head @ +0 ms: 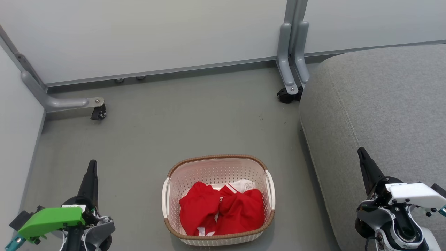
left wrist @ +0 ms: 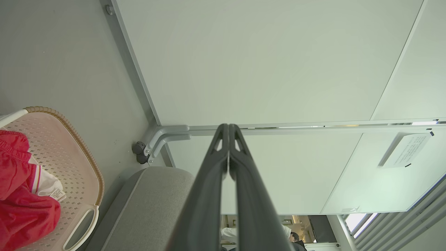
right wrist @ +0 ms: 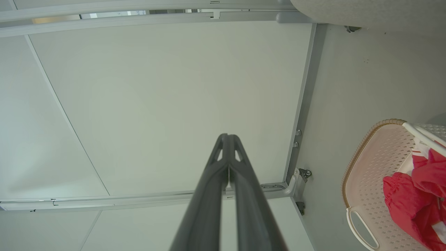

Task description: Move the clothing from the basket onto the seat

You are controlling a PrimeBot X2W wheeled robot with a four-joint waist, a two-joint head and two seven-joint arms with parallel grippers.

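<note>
My left gripper point(head: 92, 166) has its two dark fingers point(left wrist: 209, 195) pressed together tip to tip with nothing between them. My right gripper point(head: 362, 156) is the same, its fingers point(right wrist: 251, 202) closed on empty air, with a thin slit showing below the tips. Taking the basket point(head: 216, 157) as my mark, the left gripper hangs off to the basket's left above the grey floor point(head: 174, 122). The right gripper hangs well off to the basket's right, over the seat point(head: 383, 104). The basket stands on the floor between my two arms, cream-white and perforated, with a brown woven-look rim and a white handle point(head: 166, 197) on each side. The clothing point(head: 223, 209) lies inside the basket: two crumpled bright red pieces bunched side by side and touching, heaped toward the basket's near wall. White trim and a small label point(head: 246, 185) show at their far edge, and white stripes peek out at the near edge. The seat, a big light grey cushion with a stitched seam, sits to the basket's right with a strip of floor between them. Beyond the basket stand pale partition panels point(head: 156, 35) on grey feet. One black caster point(head: 98, 113) is far to the basket's left, and another point(head: 288, 94) is by the seat's far corner.
</note>
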